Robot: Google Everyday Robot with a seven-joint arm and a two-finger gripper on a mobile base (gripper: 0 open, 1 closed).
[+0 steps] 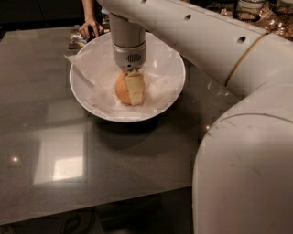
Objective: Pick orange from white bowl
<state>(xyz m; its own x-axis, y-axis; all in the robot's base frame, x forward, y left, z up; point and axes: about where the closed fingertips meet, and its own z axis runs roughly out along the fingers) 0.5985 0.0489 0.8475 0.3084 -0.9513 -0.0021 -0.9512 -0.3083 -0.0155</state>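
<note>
The orange (120,89) lies in the middle of the white bowl (82,98), on crinkled white paper (98,68). The bowl stands on a dark glossy table (41,91). My gripper (133,93) points straight down into the bowl and is right at the orange, covering the fruit's right half. The fruit's left half shows. My white arm (192,32) reaches in from the right, over the bowl's far rim.
A person's hand (89,28) rests on the table's far edge behind the bowl, next to a dark packet (76,40). Glass jars (249,8) stand at the back right. My arm's large near segment (247,173) fills the lower right.
</note>
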